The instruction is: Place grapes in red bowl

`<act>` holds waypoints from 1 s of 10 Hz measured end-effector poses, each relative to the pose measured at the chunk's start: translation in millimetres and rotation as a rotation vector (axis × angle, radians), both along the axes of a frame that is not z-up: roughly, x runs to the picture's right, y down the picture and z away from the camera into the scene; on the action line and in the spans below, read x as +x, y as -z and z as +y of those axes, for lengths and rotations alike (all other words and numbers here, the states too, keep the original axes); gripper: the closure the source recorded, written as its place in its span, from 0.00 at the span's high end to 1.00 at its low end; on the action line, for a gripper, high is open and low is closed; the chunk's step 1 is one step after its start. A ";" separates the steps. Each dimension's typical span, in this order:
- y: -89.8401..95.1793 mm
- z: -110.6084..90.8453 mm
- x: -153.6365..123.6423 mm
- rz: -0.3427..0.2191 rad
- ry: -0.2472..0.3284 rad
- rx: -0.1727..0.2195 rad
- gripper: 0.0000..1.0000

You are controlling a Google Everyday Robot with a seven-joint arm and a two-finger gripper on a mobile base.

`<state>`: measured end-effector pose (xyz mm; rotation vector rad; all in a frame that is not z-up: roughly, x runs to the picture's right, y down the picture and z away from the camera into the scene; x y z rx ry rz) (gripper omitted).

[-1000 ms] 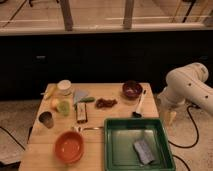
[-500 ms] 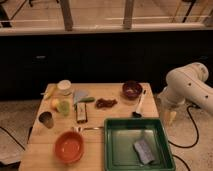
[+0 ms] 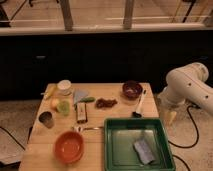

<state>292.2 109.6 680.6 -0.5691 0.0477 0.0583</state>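
Observation:
The grapes (image 3: pixel 105 103), a flat dark red-brown cluster, lie on the wooden table (image 3: pixel 45 155) near its middle. The red bowl (image 3: pixel 132 89), small and dark maroon, stands just right of them toward the table's back edge and looks empty. My white arm (image 3: pixel 187 87) reaches in from the right, off the table. Its gripper (image 3: pixel 170 117) hangs pointing down beside the table's right edge, well away from the grapes and bowl. It is open and holds nothing.
A green tray (image 3: pixel 107 145) with a grey-blue cloth (image 3: pixel 143 151) fills the front right. An orange bowl (image 3: pixel 69 146) sits front left. A white-handled utensil (image 3: pixel 139 106), a snack bar (image 3: pixel 81 114), a metal cup (image 3: pixel 46 119), a white jar (image 3: pixel 64 87) and fruit (image 3: pixel 63 107) crowd the table.

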 end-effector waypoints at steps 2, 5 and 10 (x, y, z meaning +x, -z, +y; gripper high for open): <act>0.0 0.0 -0.1 0.000 0.000 0.000 0.80; -5.6 -6.9 -15.8 -0.015 0.040 0.014 0.80; -19.8 -25.2 -61.4 -0.058 0.132 0.045 0.80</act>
